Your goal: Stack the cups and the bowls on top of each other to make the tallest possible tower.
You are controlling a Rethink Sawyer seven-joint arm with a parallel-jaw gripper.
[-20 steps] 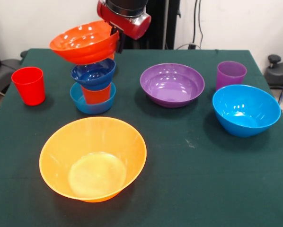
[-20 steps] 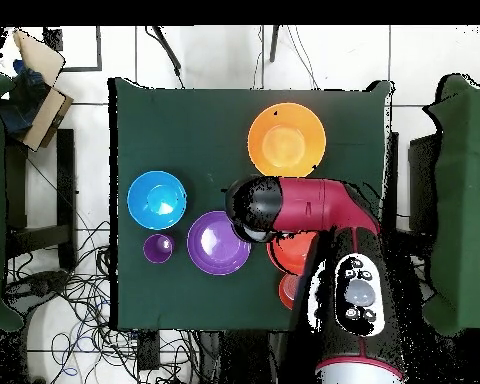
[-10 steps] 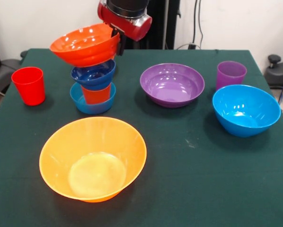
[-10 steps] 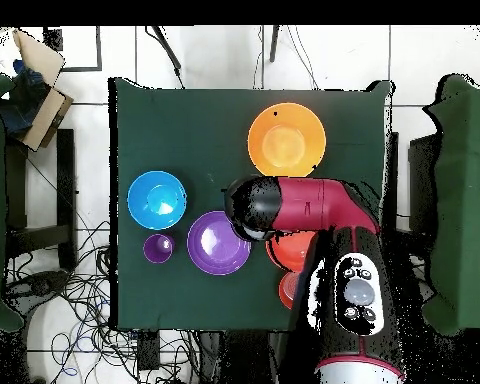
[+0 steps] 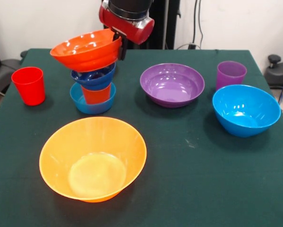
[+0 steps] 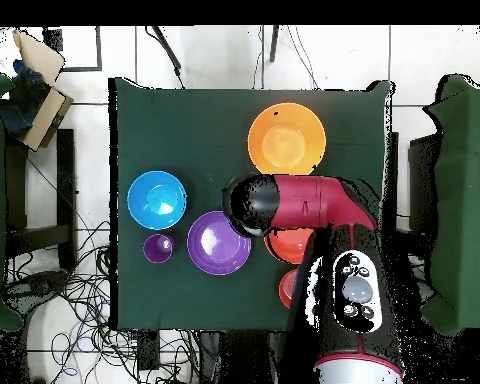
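Observation:
My gripper [image 5: 120, 44] is shut on the right rim of the red-orange bowl [image 5: 86, 48], which it holds tilted just over a small stack. The stack is a small light blue bowl [image 5: 92, 104], an orange-red cup [image 5: 96, 94] in it and a small dark blue bowl [image 5: 95, 77] on top. I cannot tell whether the held bowl touches the dark blue one. A red cup [image 5: 29, 85] stands at the left. The yellow-orange bowl [image 5: 92, 158] sits in front. From overhead the arm [image 6: 304, 205] hides the stack, and only part of the red-orange bowl [image 6: 289, 245] shows.
A large purple bowl [image 5: 172, 84] sits mid-table, with a purple cup [image 5: 231, 74] and a large light blue bowl [image 5: 246, 109] to its right. In the overhead view these are the purple bowl [image 6: 218, 243], purple cup [image 6: 158, 248] and light blue bowl [image 6: 156, 199].
The arm has moved a little to the front with the red-orange bowl, which is still tilted over the dark blue bowl. Nothing else has moved.

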